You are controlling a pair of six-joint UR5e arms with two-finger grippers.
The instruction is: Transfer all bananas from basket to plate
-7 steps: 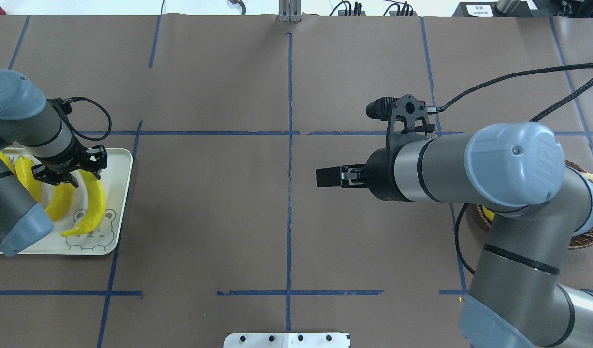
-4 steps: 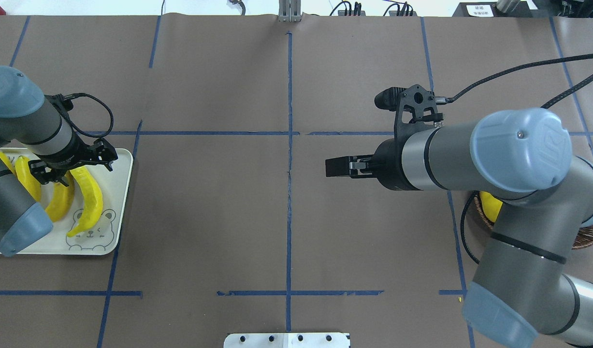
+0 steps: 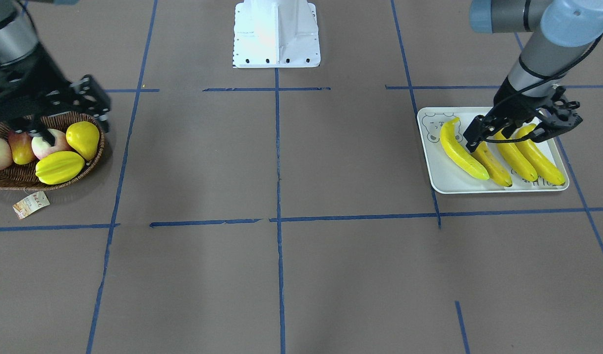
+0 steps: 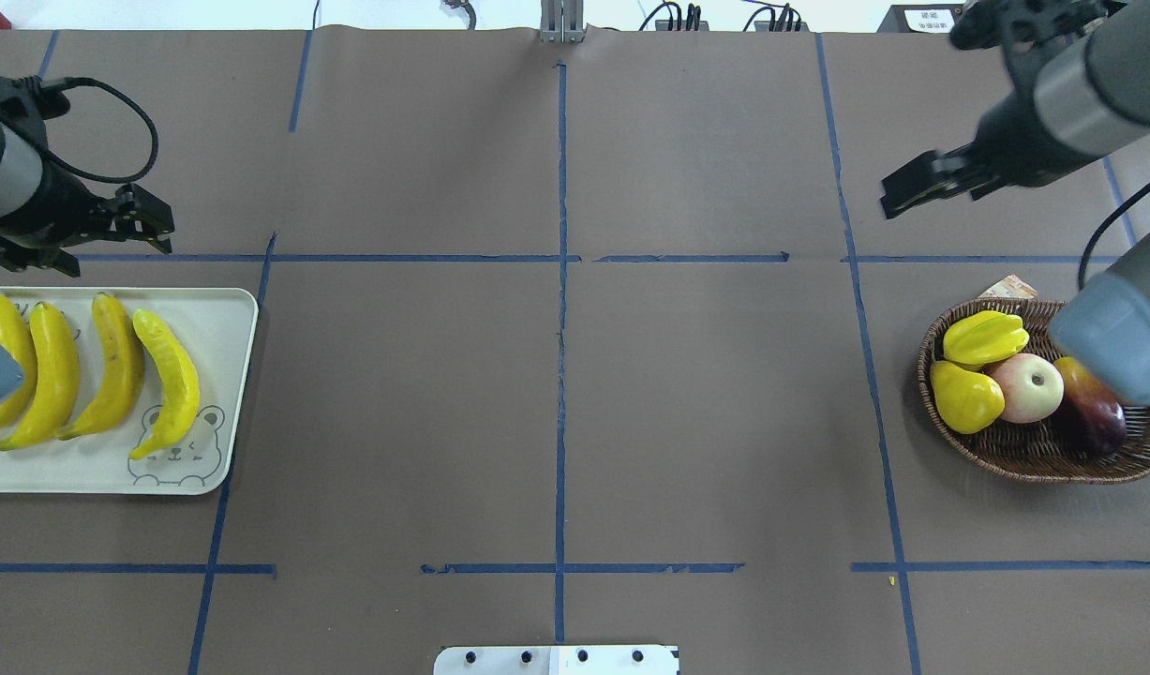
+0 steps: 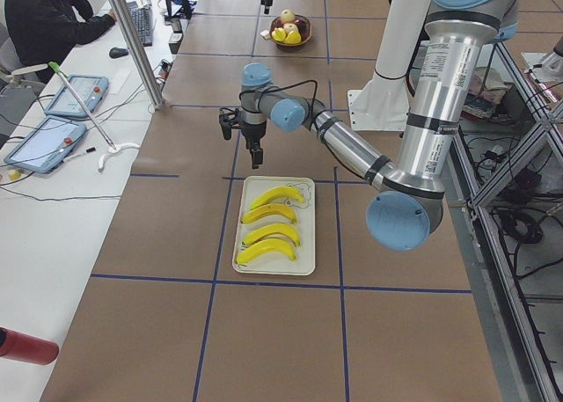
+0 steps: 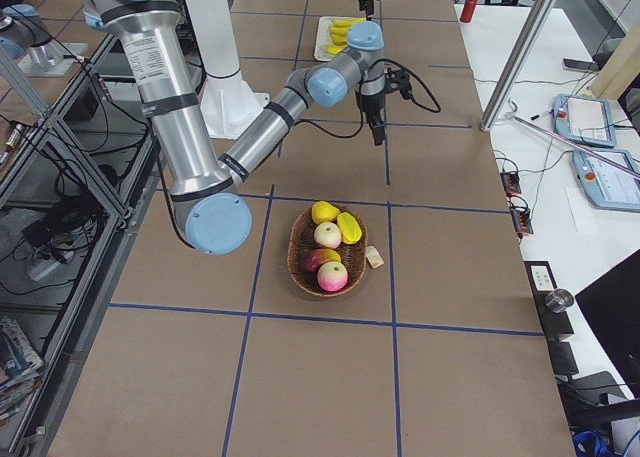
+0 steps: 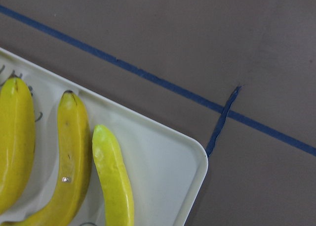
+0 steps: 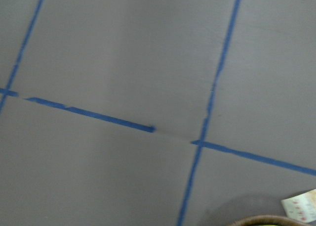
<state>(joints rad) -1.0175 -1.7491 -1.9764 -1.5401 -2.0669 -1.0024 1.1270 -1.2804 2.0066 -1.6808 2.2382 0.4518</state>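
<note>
Left gripper spread wide, empty, raised over the plate. Four bananas on the plate below it, not touching it, side by side, long axes running toward/away from robot. Right gripper raised beyond the basket, wide open. Plate lettering and basket tag unreadable.

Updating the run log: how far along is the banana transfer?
Done: four bananas lie side by side on the plate; the basket holds only other fruit. In hand: nothing; the left pincer and right pincer both hang empty over the table. Left: nothing visible.
</note>
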